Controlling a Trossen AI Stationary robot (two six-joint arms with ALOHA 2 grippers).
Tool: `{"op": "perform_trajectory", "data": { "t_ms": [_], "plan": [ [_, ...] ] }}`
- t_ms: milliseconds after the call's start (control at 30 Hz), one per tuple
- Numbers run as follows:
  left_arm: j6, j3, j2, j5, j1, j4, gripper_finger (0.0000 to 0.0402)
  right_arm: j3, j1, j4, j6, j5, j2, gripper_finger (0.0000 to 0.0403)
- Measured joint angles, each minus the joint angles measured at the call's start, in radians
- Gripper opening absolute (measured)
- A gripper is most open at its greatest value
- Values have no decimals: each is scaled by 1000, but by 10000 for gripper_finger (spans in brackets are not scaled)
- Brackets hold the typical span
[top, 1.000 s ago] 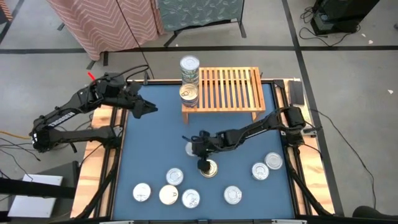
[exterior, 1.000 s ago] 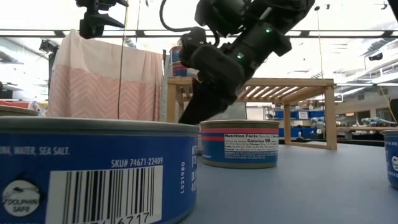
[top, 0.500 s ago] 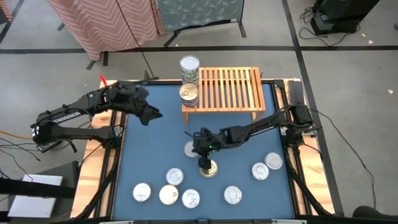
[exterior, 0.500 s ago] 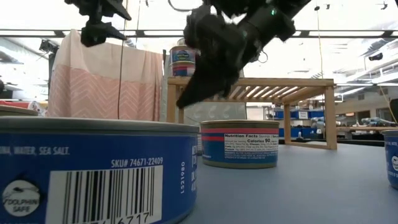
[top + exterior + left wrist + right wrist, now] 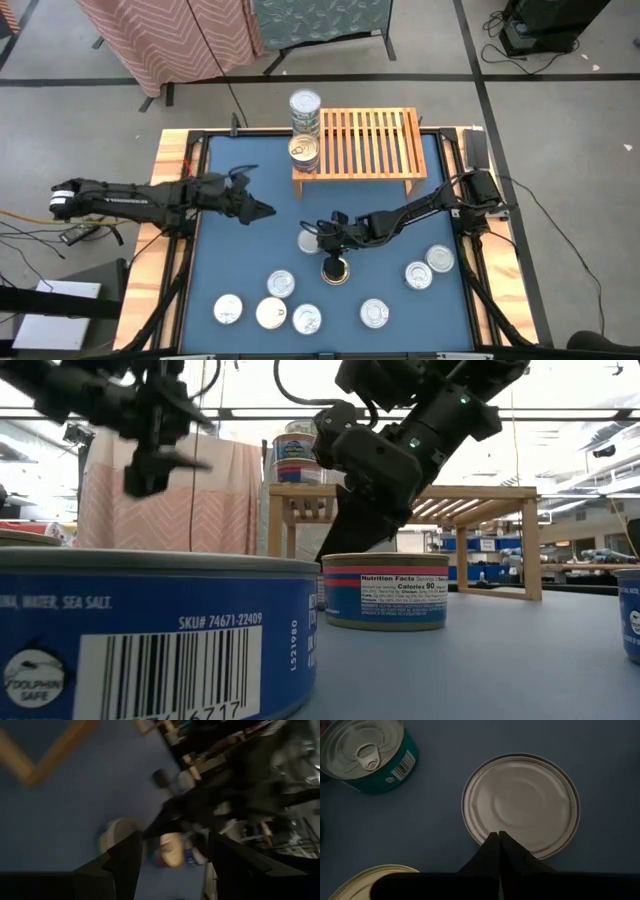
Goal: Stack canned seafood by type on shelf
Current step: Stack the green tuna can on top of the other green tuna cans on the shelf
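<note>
The dark left arm has swung away from the far-left corner and stretched out low across the blue worktop (image 5: 240,250), so its left gripper (image 5: 262,210) now sits nearer the middle, with its fingers (image 5: 125,857) apart. The right gripper (image 5: 334,262), fingers pressed together, has stayed low over the edge of a flat round silver-topped tin (image 5: 336,270).

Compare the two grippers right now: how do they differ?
The left gripper has open fingers and holds nothing; the right gripper is shut to a single point. The left gripper hangs over bare blue table away from any tin; the right gripper's tip sits over the edge of a silver-topped can. Both are dark two-finger grippers, neither carrying a can.
</note>
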Motion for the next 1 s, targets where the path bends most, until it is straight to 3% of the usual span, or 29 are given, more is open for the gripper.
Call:
{"op": "perform_trajectory", "data": {
  "t_ms": [133,367,833,1000],
  "plan": [
    [-130,-106,13,-65,-42,82,229,-28,3,12,75,56,-4,1],
    [-354,-237,68,-111,-70,351,229,-98,-3,84,149,58,-6,1],
    [-509,-243,305,-124,-82,494,229,-139,-4,146,218,85,6,0],
    [-539,-243,406,-120,-102,629,229,-137,15,156,233,116,24,0]
  ]
}}
